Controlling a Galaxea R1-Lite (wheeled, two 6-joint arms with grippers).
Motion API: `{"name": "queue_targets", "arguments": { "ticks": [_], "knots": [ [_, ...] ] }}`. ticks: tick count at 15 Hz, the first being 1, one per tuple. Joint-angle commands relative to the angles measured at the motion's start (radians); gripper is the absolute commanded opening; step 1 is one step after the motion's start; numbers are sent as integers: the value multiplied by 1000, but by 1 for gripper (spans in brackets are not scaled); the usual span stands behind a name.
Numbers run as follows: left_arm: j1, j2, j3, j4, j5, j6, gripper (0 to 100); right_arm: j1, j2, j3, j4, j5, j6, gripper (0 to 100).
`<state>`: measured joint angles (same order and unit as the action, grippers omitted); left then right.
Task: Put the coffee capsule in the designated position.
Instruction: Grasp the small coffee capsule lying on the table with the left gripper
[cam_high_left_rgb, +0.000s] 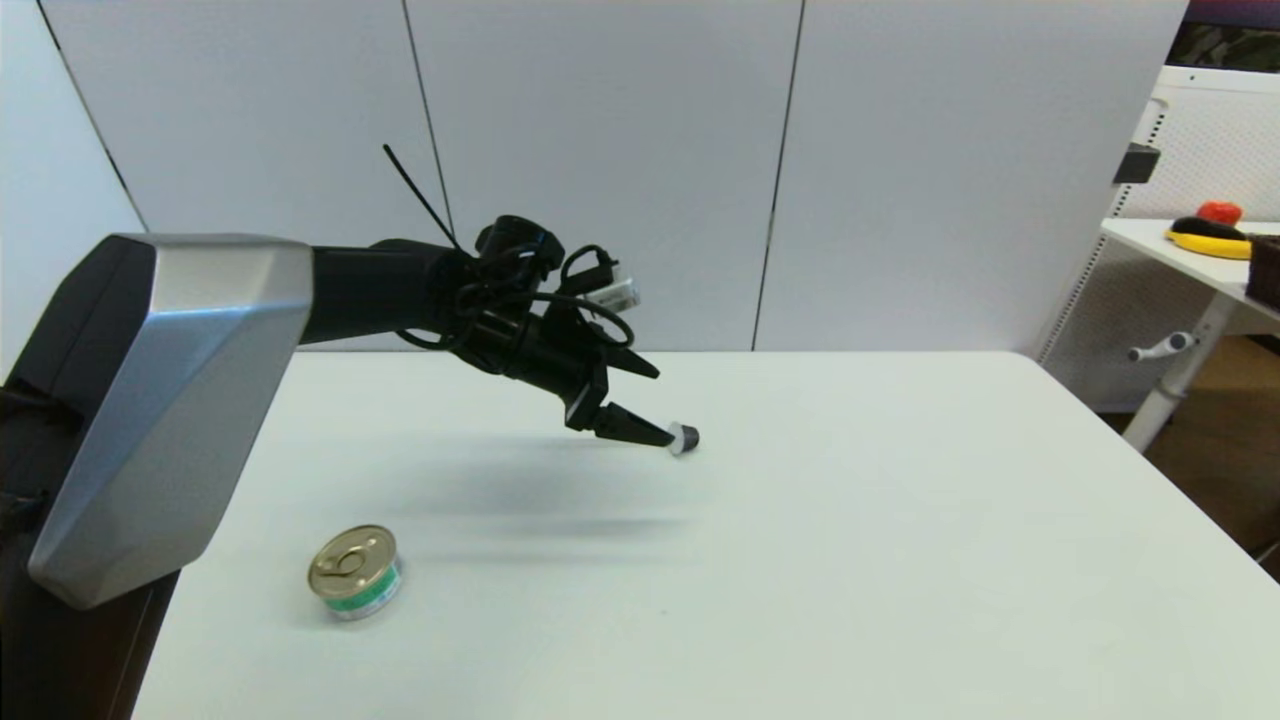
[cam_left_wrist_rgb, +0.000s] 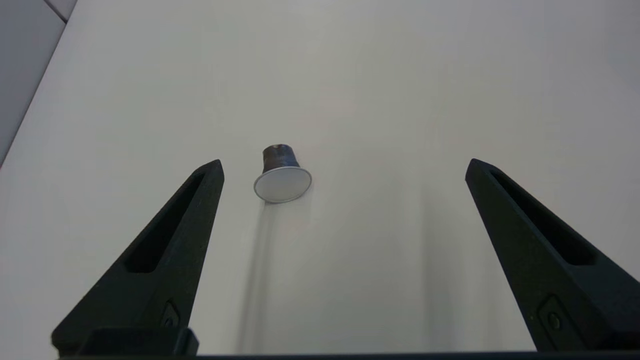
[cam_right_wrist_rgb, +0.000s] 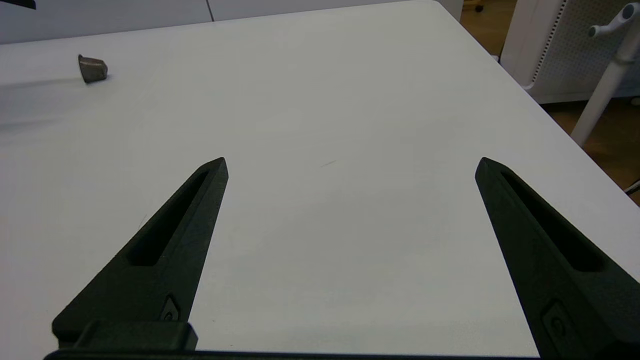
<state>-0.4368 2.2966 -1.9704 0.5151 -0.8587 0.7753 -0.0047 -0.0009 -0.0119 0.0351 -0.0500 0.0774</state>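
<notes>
The coffee capsule (cam_left_wrist_rgb: 281, 174) lies on its side on the bench (cam_high_left_rgb: 900, 560), mid-width toward the far edge, foil facing my left gripper (cam_left_wrist_rgb: 344, 167), spread wide and lined up around it, probably not touching. Tin can (cam_high_left_rgb: 354, 572) near left front corner, lid sealed. Right gripper (cam_right_wrist_rgb: 350, 167) idle, spread.

Even, bright, diffuse light on white surface (cam_high_left_rgb: 800, 560), no glare. Soft blurred shadow of left arm (cam_high_left_rgb: 400, 290) spreads under it in head view. Coffee capsule (cam_left_wrist_rgb: 281, 172) sharp in left wrist view, faint shadow streak trailing from it. Tool fingers (cam_right_wrist_rgb: 165, 250) crisp in both wrist views.
</notes>
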Motion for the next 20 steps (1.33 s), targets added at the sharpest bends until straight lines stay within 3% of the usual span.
{"name": "queue_targets", "arguments": {
  "ticks": [1, 5, 9, 15, 20],
  "knots": [
    [-37, 15, 1, 0, 72, 21, 100, 0, 1, 0, 0, -1, 1, 100],
    [-65, 44, -4, -13, 175, 4, 100, 0, 1, 0, 0, -1, 1, 100],
    [-65, 92, -4, -56, 181, -41, 100, 0, 1, 0, 0, -1, 1, 100],
    [-63, 146, -4, -288, 179, -156, 100, 0, 1, 0, 0, -1, 1, 100],
    [-56, 176, 2, -351, 176, -182, 100, 0, 1, 0, 0, -1, 1, 100]
  ]
}}
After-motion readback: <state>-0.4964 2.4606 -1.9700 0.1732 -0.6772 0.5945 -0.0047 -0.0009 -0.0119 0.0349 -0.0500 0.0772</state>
